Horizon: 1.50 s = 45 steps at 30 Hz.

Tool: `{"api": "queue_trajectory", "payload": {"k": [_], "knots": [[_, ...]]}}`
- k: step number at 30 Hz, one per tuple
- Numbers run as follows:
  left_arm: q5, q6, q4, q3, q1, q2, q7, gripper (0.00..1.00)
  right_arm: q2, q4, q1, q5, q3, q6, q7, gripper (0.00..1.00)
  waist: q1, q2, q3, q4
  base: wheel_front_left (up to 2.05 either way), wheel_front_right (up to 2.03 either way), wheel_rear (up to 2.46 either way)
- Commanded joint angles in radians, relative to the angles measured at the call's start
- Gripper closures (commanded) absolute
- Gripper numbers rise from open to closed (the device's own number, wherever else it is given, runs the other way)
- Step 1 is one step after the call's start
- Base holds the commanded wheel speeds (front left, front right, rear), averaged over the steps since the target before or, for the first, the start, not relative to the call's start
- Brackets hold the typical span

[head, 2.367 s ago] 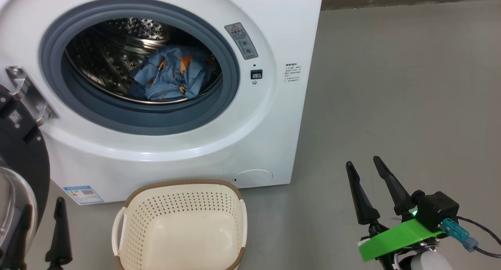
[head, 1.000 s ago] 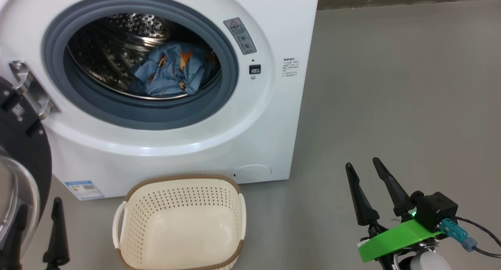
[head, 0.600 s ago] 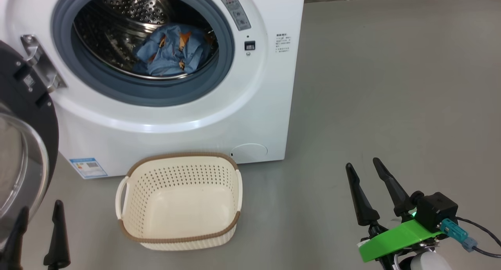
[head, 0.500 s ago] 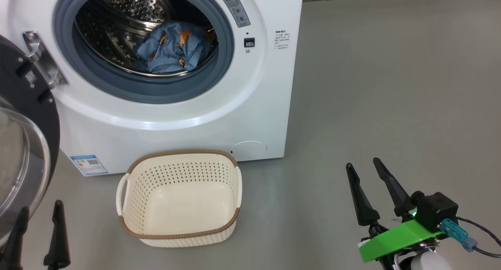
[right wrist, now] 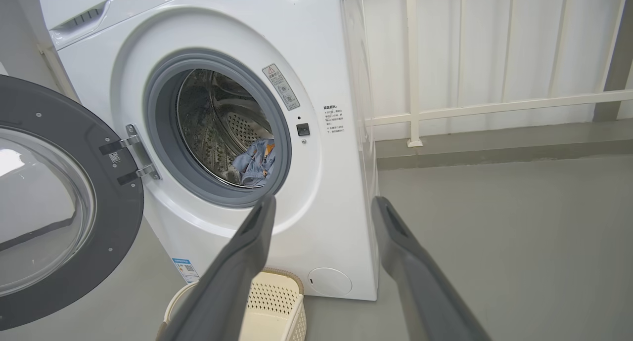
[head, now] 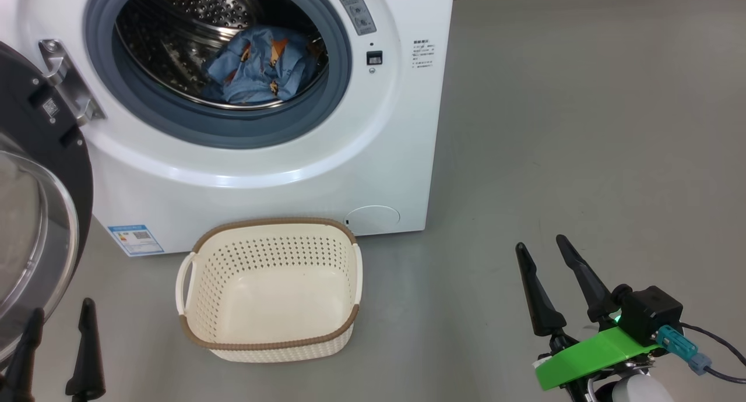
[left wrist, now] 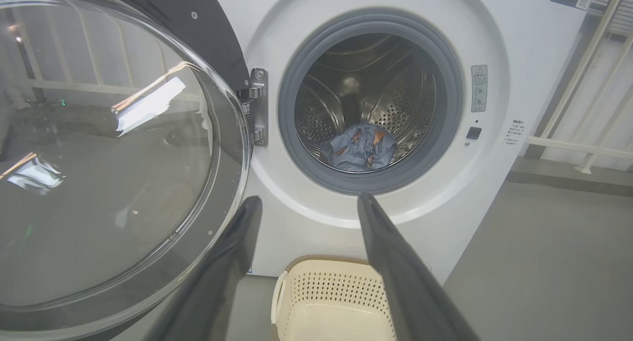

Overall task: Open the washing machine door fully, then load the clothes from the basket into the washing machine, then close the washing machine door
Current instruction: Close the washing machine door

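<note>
Door (head: 35,215) of the washing machine (head: 262,180) stands wide open at the far left. It hangs from its metal hinge (head: 67,81), with the clear glass bowl bulging toward the robot. Below it, at the lower left, the left jaws are spread wide and hold nothing. Their two dark fingers (head: 87,349) point up, and whether the outer one touches the glass cannot be told.

In the left wrist view the fingers frame the white front below the grey gasket (left wrist: 292,108). Past it, the clothes (head: 262,64) lie in a light blue heap with orange-brown prints, low in the steel drum (head: 192,11).

A blue label (head: 135,240) sits on the machine's lower left corner. Just in front of the machine, the basket (head: 274,222) stands upright on the grey floor (head: 583,128), its cream bottom showing all across.

Well to the right, over bare floor, the right jaws also stand wide and hold nothing, their fingers (head: 539,297) rising from a green bracket (head: 583,355).
</note>
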Motion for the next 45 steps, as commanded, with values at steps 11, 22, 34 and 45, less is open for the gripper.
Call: {"api": "queue_trajectory", "payload": {"k": [11, 22, 34, 45], "knots": [[0.023, 0.005, -0.013, 0.046, -0.036, 0.025, -0.006, 0.00, 0.000, -0.019, -0.012, -0.005, 0.019, 0.002, -0.005, 0.00, 0.0000, -0.0001, -0.005, 0.020, 0.00, 0.00, 0.00], [0.022, 0.012, 0.014, 0.055, -0.049, 0.017, -0.006, 0.00, 0.000, -0.006, -0.022, -0.006, 0.031, 0.002, -0.005, 0.00, 0.0000, -0.0001, -0.006, 0.097, 0.00, 0.00, 0.00], [0.029, 0.024, 0.047, 0.072, -0.064, -0.008, -0.006, 0.00, -0.004, 0.021, -0.038, 0.007, 0.040, 0.002, -0.005, 0.00, 0.0000, -0.0001, -0.021, 0.232, 0.00, 0.00, 0.00], [0.040, 0.026, 0.064, 0.075, -0.078, -0.017, -0.006, 0.00, -0.002, 0.044, -0.053, 0.015, 0.064, 0.002, -0.005, 0.00, 0.0000, -0.0001, -0.020, 0.363, 0.00, 0.00, 0.00]]}}
